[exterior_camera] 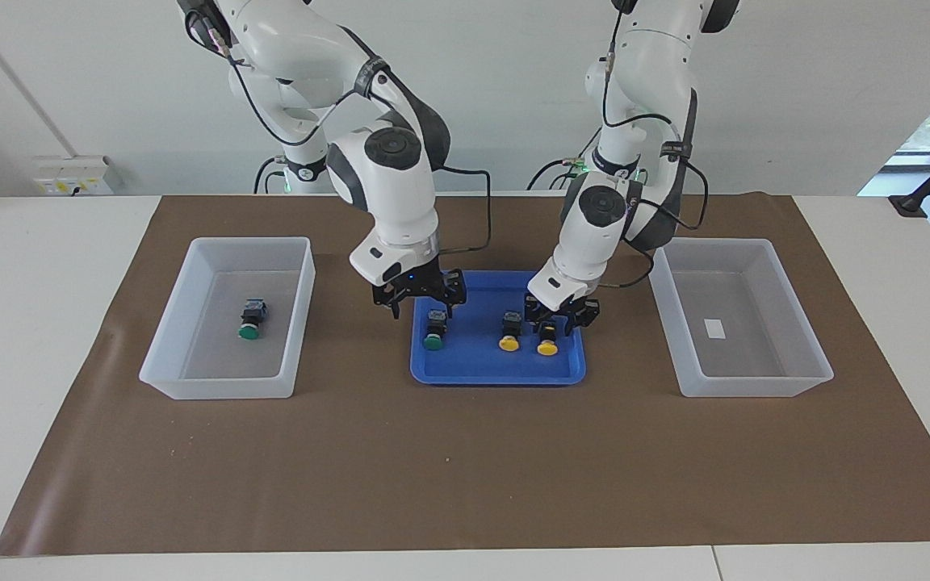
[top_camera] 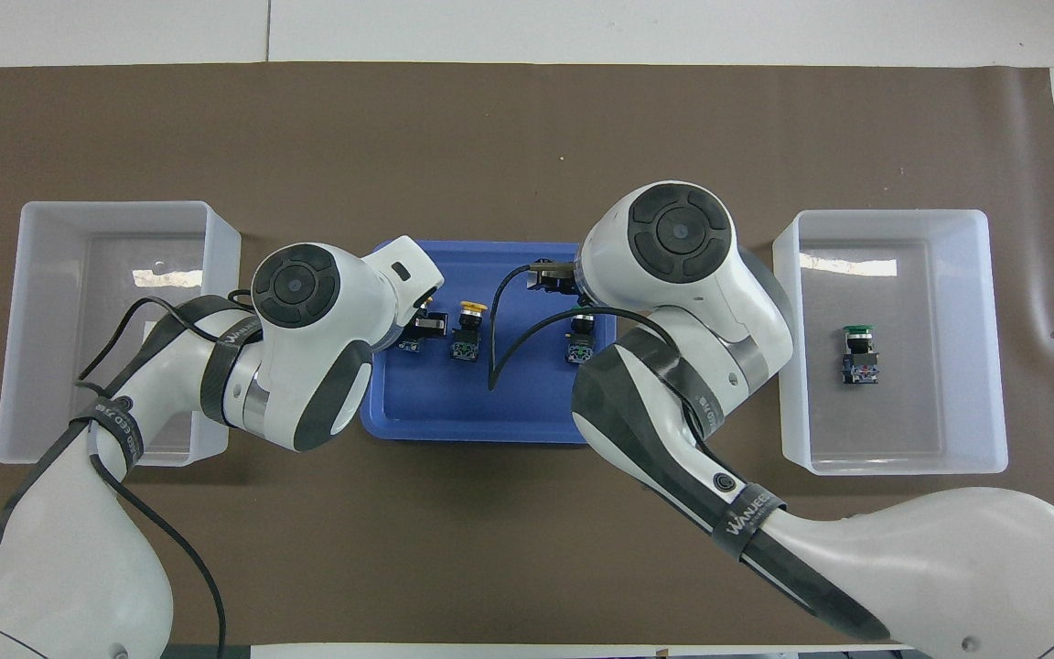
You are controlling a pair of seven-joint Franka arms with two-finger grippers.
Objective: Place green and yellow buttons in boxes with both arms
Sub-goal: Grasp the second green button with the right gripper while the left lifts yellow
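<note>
One green button [exterior_camera: 249, 321] lies in the box [exterior_camera: 160, 355] at the right arm's end. Another green [exterior_camera: 434, 329] and two yellows [exterior_camera: 510, 332] wait in the tray [exterior_camera: 481, 371]. The right claw [exterior_camera: 421, 294] hangs spread above the green; the left claw [exterior_camera: 560, 315] is at a yellow [exterior_camera: 547, 338], grip unclear.

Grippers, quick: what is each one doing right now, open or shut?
Left gripper: down around a yellow button in the blue tray; grip cannot be told.
Right gripper: open, holding nothing, over the green button in the tray.

white table [exterior_camera: 45, 266], brown mat [exterior_camera: 465, 468] on it, blue tray [exterior_camera: 473, 373] between two boxes [exterior_camera: 223, 387] [exterior_camera: 756, 386]
</note>
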